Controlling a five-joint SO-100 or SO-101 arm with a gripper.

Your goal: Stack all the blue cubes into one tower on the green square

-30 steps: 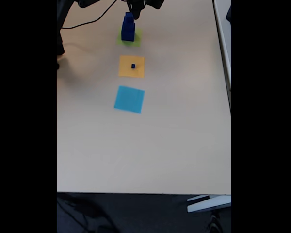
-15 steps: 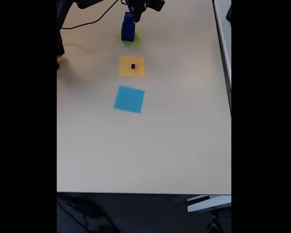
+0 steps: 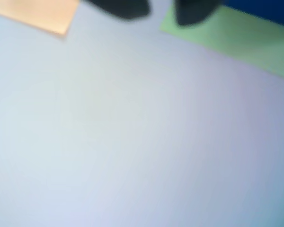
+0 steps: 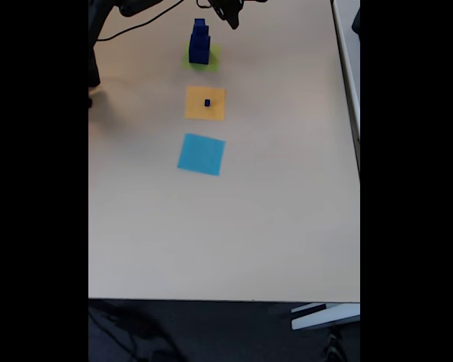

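On green square (image 4: 202, 59) | navy blue cubes (image 4: 199, 42) stacked, tapering upward

Black claw (image 3: 162, 12) with two blunt fingertips, black cable (image 4: 140, 23).

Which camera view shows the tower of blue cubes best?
The fixed view: the tower of blue cubes stands there whole on the green square, small but clear from base to top. The wrist view is blurred and catches just a blue strip at its top right corner.

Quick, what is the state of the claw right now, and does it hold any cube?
Claw: open, two dark fingertips apart, holding nothing, above the edge of the green square.
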